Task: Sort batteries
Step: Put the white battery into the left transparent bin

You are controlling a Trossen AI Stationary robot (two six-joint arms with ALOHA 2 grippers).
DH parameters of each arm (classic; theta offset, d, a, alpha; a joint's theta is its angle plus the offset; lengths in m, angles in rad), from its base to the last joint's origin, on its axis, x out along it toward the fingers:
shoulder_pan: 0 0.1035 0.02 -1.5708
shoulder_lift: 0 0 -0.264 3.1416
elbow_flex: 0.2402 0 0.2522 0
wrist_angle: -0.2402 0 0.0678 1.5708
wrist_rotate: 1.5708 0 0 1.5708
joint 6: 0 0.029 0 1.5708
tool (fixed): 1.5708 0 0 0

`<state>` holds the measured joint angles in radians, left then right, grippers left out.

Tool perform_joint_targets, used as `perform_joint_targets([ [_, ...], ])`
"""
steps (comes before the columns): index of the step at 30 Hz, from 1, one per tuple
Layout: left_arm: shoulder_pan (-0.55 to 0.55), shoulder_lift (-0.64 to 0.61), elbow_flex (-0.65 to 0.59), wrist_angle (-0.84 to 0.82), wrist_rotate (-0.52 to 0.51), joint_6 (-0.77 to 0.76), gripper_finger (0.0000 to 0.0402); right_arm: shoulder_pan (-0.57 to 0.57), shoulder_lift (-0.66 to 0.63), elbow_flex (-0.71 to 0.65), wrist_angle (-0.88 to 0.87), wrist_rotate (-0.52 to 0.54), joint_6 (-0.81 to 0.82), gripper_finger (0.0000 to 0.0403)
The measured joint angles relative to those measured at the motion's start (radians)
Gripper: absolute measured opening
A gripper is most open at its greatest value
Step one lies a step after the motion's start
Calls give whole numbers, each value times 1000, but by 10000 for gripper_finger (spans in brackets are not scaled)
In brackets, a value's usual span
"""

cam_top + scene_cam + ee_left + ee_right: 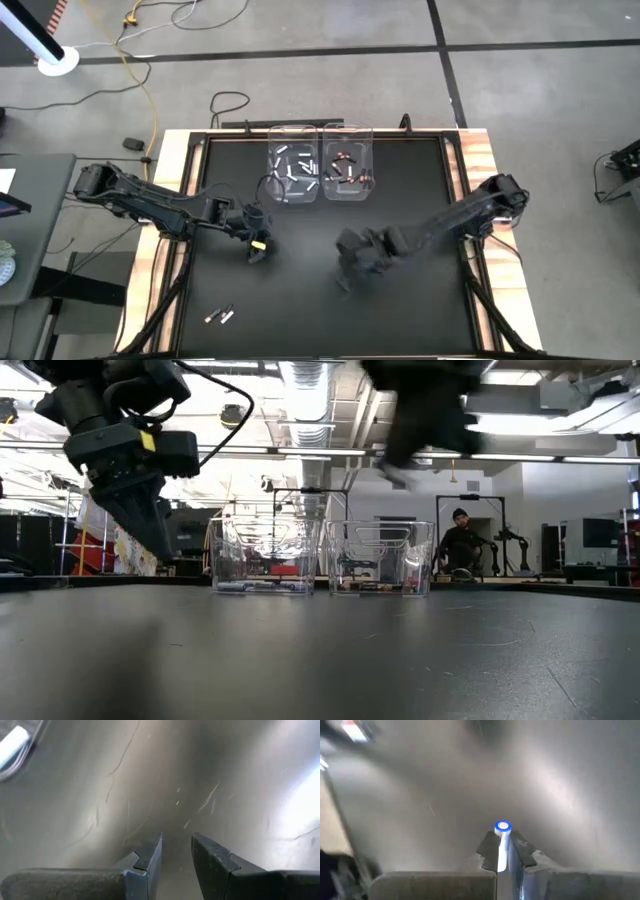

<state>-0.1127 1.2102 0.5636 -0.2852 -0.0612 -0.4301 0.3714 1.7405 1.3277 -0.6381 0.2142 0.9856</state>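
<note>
Grey concrete flooring, crossed by dark seams and a yellow cable at the upper left of the high view, surrounds a wood-edged table (170, 180) covered by a matte black mat scored with fine scratches. Two dark jointed arms reach in from the frame's left and right edges. Two clear, thin-walled plastic bins stand side by side at the upper centre: the left bin (293, 176) is seen to hold white and silver batteries (300, 166), the right bin (347, 175) reddish-copper and dark ones (345, 160); their exact numbers cannot be counted. Three more slim cylinders (218, 316) lie loose on the mat at the lower left. The left gripper (257, 249), marked with a small yellow tag, hangs just left of centre, its fingers (150, 860) slightly parted around nothing. The right gripper (506, 851), just right of centre, is pinched on a white battery (502, 842) with a blue-ringed end. No writing can be read.
</note>
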Motion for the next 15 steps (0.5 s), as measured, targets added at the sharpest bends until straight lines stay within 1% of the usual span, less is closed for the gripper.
perform_joint_targets([
  [4,0,0,0,-62,-1,5,100,-120,0,76,111,1,-151,26],
  [8,0,0,0,-106,-4,15,100,-240,0,160,209,1,-356,26],
  [12,0,0,0,-131,-12,19,100,-358,-1,241,272,1,-539,25],
  [15,7,0,0,-142,-80,-19,100,-449,-1,298,293,-3,-603,26],
])
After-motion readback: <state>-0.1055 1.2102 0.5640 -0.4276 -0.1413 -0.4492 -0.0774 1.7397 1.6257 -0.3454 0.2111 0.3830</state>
